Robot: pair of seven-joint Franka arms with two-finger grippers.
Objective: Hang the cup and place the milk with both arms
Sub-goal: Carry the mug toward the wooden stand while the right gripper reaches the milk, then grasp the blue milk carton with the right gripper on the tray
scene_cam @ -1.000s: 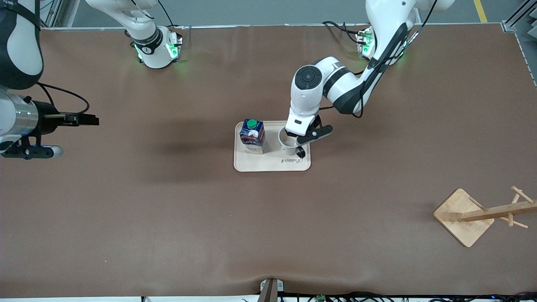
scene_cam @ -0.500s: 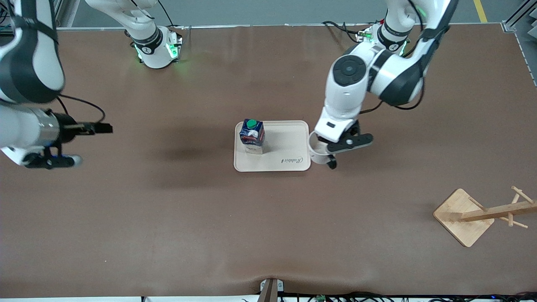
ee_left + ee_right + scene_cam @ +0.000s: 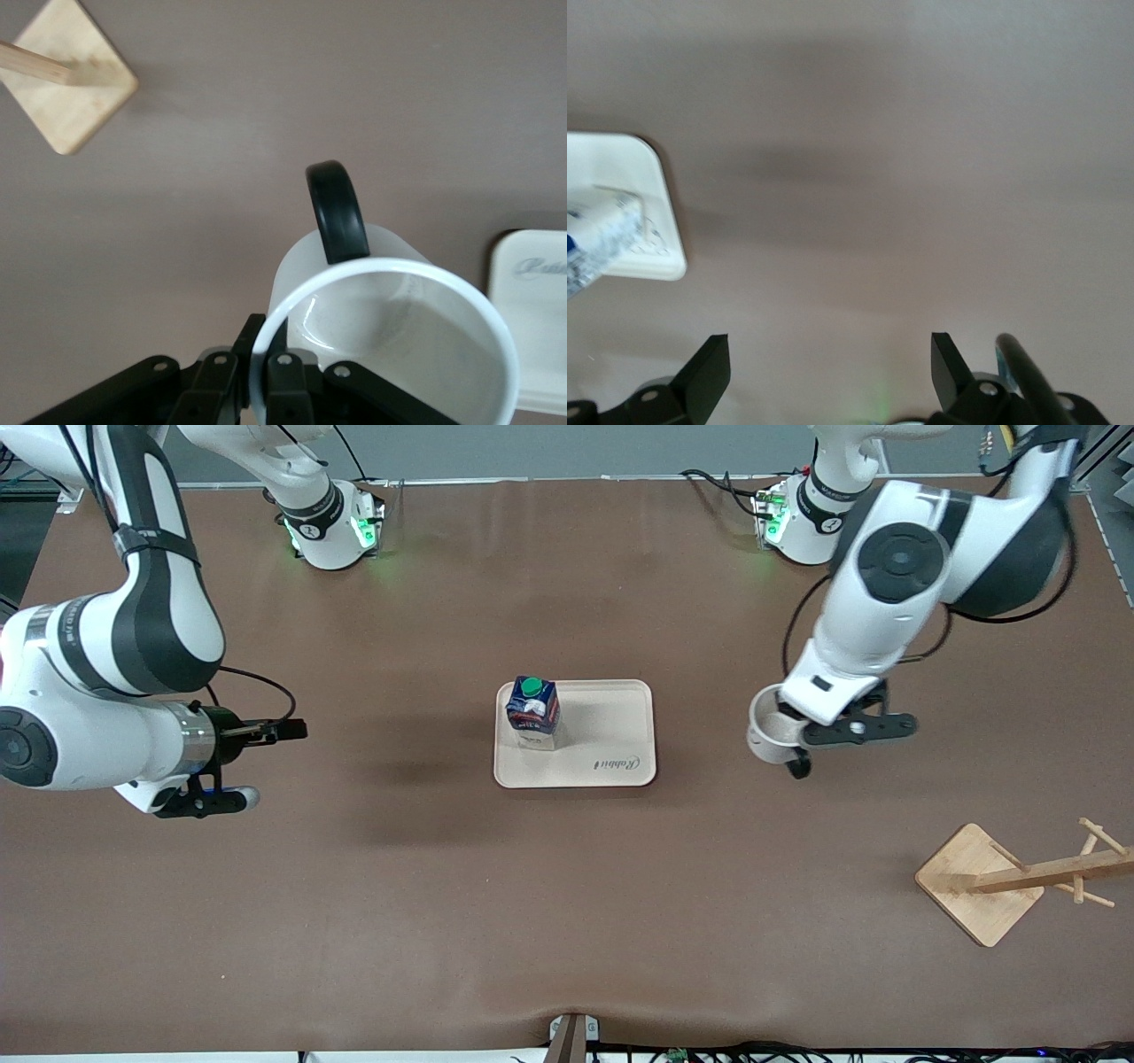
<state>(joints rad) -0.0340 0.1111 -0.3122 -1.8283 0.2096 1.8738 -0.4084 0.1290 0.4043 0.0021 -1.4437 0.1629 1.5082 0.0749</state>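
While the brown table (image 3: pixel 567 886) lies open around the work, a wooden cup rack (image 3: pixel 1019 881) stands at the left arm's end, nearer the front camera than everything else, its square base (image 3: pixel 69 81) also showing in the left wrist view. At mid-table rests a cream tray (image 3: pixel 611 740), and the milk (image 3: pixel 532 713) stands upright in the tray's corner toward the right arm's end; the remaining part of the tray is bare. Nothing stands between the tray and the rack.

The left gripper (image 3: pixel 802 731) hangs over bare table between the tray and the rack, its fingers (image 3: pixel 285 390) pinched on the rim of the cup (image 3: pixel 772 735). The cup's black handle (image 3: pixel 337 211) points away from the gripper, and its inside looks empty.

The right gripper (image 3: pixel 283 732) hovers over the table toward the right arm's end, well apart from the tray, its two fingers (image 3: pixel 709 367) spread wide and holding nothing.
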